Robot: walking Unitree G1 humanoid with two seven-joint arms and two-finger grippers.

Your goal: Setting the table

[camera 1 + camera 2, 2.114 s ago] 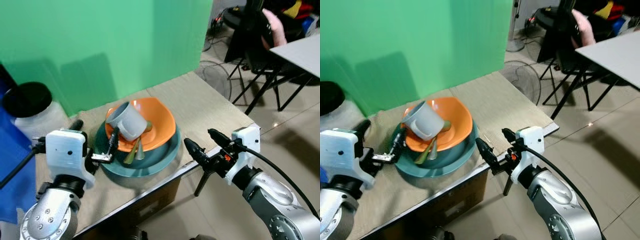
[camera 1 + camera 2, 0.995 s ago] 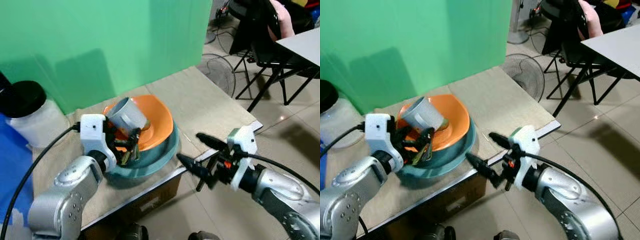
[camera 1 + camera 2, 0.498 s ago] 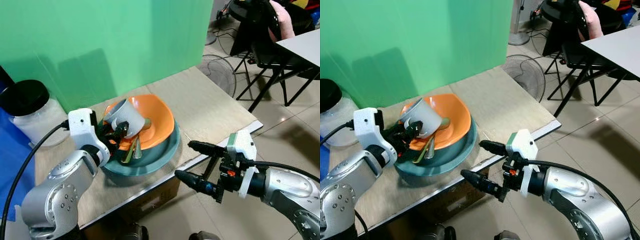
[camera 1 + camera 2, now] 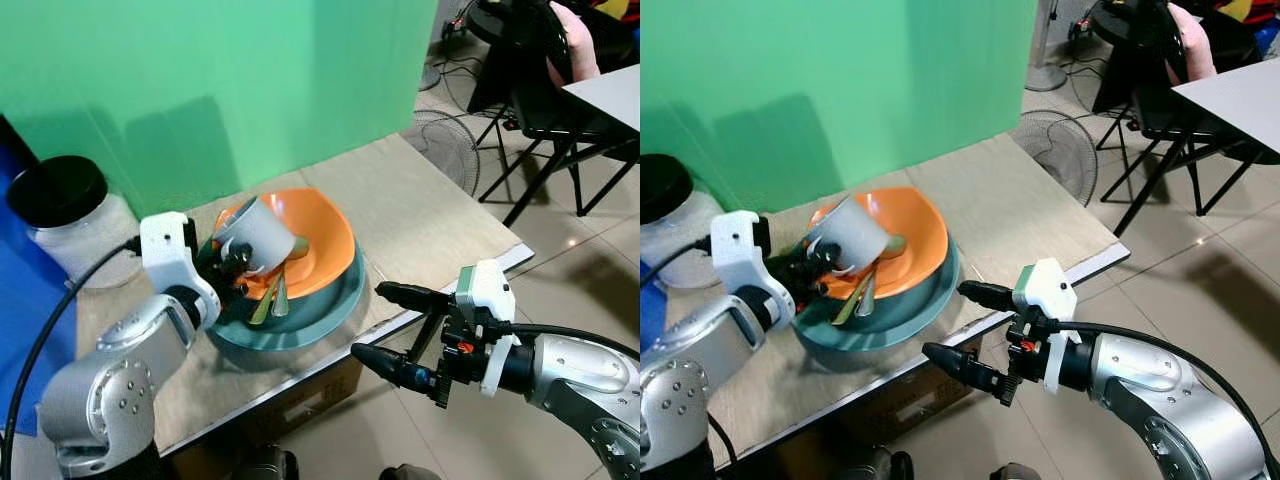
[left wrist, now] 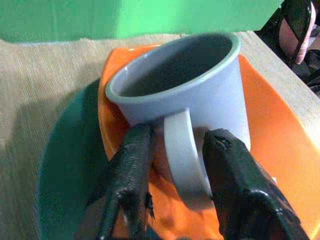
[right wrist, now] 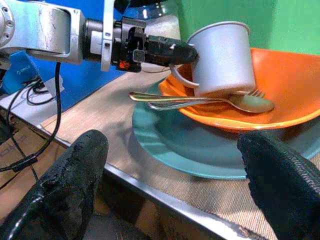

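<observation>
Left gripper [image 5: 172, 185] fingers straddle the grey mug [image 5: 190, 95] handle, unclenched — right gripper [image 4: 393, 330] fingers spread wide off the surface [image 4: 420, 215] edge.

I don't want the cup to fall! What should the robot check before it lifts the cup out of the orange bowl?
1. Left end effector straddles the grey cup's handle: ok.
2. Fingers closed on the handle: not ok, gaps show on both sides.
3. Cup sits steady: not ok, it leans tilted in the orange bowl.
4. Fork and spoon free of the cup: cannot tell, they lie right under it.
5. Right end effector out of the way: ok, open beyond the table edge.
6. Bowl rests in the teal plate: ok.
</observation>
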